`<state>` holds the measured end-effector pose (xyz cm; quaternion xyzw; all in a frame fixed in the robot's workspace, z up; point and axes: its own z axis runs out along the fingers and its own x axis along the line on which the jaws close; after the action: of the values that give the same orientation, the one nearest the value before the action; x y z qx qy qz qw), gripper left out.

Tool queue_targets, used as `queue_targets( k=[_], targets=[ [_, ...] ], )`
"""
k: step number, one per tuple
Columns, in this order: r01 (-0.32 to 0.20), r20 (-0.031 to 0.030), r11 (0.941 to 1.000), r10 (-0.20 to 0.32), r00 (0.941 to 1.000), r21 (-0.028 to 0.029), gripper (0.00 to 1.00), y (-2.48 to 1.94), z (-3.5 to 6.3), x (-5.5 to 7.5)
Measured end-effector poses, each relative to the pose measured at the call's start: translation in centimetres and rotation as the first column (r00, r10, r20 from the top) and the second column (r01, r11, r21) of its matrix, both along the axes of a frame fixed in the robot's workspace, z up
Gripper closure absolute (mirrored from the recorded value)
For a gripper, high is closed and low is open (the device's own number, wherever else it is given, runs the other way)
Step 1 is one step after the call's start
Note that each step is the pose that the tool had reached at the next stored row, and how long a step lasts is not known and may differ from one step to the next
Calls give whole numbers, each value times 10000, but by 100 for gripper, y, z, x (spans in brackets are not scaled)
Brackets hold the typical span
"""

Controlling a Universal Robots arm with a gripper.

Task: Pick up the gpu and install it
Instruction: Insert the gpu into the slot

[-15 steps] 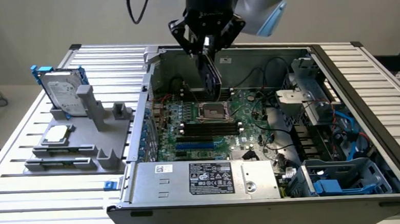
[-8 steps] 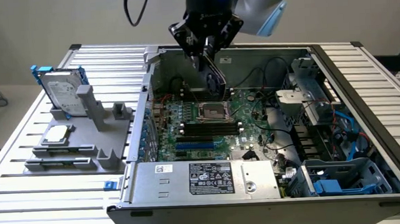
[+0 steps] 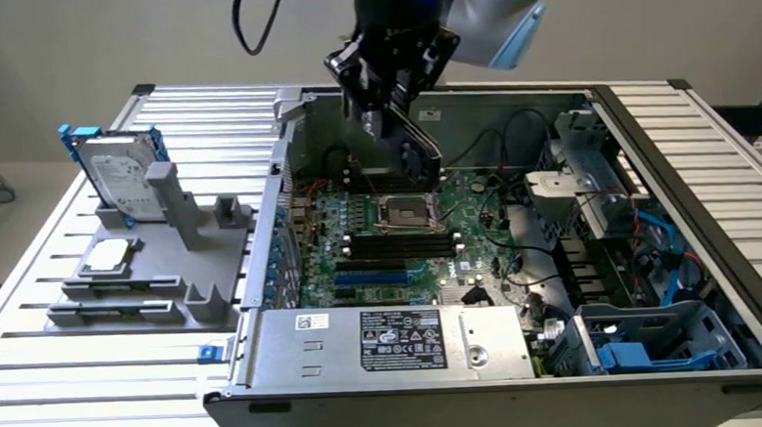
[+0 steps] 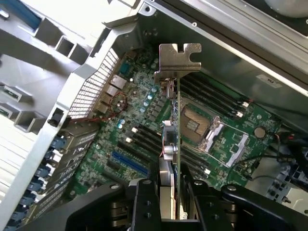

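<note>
Below the gripper [image 4: 169,191], clamped between its fingers, the gpu [image 3: 413,145] hangs edge-down above the motherboard [image 3: 355,225] inside the open computer case [image 3: 637,112], so pick-up looks done, with the card not yet seated in any slot.

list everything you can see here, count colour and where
gpu: 1, green and black, held over the motherboard
motherboard: 1, green, inside the case
case: 1, grey, open, on the table
power supply: 1, silver, case's near edge
hard drive: 1, silver, blue frame, upright on holder
processor chip: 1, silver, on holder
holder: 1, grey, exterior view's left
table: 1, silver slats
end effector: 1, black, shut on gpu
</note>
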<state>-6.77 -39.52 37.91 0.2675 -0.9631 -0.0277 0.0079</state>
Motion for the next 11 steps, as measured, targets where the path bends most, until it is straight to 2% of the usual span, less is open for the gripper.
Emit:
queue_targets(
  k=[5, 8, 11],
  targets=[
    [-914, 116, 9958, 914, 9957, -6, 71, 0, -6, 0],
    [-1450, 189, 9894, 1450, 9893, -14, 71, 0, -8, 0],
    [-1974, 275, 9803, 1974, 9799, -28, 71, 0, -11, 0]
  ],
)
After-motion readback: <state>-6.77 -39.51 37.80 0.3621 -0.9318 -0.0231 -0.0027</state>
